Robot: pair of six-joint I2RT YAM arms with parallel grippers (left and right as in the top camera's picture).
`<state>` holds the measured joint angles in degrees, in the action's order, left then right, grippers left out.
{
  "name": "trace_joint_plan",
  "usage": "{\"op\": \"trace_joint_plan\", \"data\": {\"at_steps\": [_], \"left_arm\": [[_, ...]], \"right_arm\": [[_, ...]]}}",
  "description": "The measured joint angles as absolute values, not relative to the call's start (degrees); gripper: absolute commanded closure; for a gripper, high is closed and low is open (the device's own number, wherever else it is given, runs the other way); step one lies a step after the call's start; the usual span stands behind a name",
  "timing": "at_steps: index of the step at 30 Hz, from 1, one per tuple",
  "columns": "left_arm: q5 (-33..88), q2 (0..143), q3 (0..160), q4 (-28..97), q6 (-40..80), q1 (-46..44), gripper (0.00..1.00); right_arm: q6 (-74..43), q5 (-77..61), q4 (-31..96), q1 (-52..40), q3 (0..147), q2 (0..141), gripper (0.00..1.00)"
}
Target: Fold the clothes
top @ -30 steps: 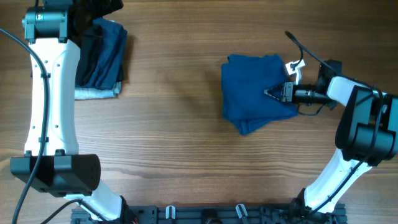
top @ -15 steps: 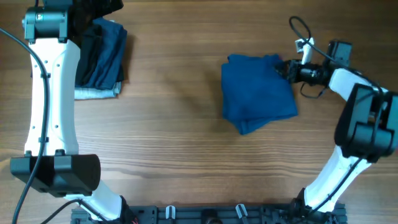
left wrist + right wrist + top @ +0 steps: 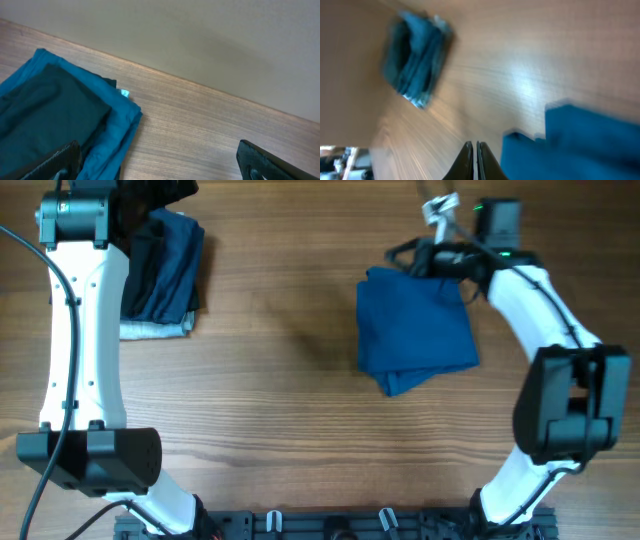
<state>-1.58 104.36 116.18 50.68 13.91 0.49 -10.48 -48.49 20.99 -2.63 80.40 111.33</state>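
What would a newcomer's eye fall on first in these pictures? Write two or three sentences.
The folded blue shirt, lying right of centre on the wooden table, draws the eye first. The right gripper, shut and empty, is by the shirt's far edge. A stack of folded garments sits at the far left, beside the left arm.

Seemingly open table (image 3: 280, 400) between shirt (image 3: 415, 325) and stack (image 3: 165, 275)
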Motion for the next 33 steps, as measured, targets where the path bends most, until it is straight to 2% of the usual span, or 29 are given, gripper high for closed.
{"op": "trace_joint_plan", "data": {"at_steps": [5,9,12,13,15,17,18,19,20,23,26,33], "left_arm": [[-1.61,104.36,116.18,50.61,13.91,0.49,0.0],[-1.61,104.36,116.18,50.61,13.91,0.49,0.0],[-1.61,104.36,116.18,50.61,13.91,0.49,0.0],[-1.61,104.36,116.18,50.61,13.91,0.49,0.0],[-1.61,104.36,116.18,50.61,13.91,0.49,0.0],[-1.61,104.36,116.18,50.63,13.91,0.49,0.0],[-1.61,104.36,116.18,50.61,13.89,0.49,0.0],[-1.58,104.36,116.18,50.63,13.91,0.49,0.0],[-1.61,104.36,116.18,50.63,13.91,0.49,0.0],[-1.61,104.36,116.18,50.54,13.91,0.49,0.0],[-1.61,104.36,116.18,50.68,13.91,0.49,0.0],[-1.61,104.36,116.18,50.61,13.91,0.49,0.0]], "right_arm": [[-10.22,-33.06,22.63,-12.1,80.29,116.29,0.96],[-10.24,-29.06,20.18,-13.06,80.29,120.2,0.96],[-10.22,-28.21,16.86,-12.99,80.29,123.35,0.95],[-9.96,-28.27,14.52,-12.97,80.23,123.76,0.88],[-8.03,-30.44,9.52,-12.86,80.12,123.81,0.81],[-7.57,-38.04,7.88,-12.12,80.12,122.91,0.81],[-7.75,-41.28,8.23,-11.44,80.12,121.6,0.84],[-8.36,-43.33,10.96,-10.81,80.27,119.94,0.87],[-9.1,-45.84,17.91,-9.5,80.29,115.94,0.96],[-6.42,-48.62,33.1,-7.16,81.47,109.01,0.96],[0.71,-45.84,46.33,-7.31,80.42,108.2,0.96],[4.84,-36.67,40.4,-7.44,68.14,108.81,0.96]]}}
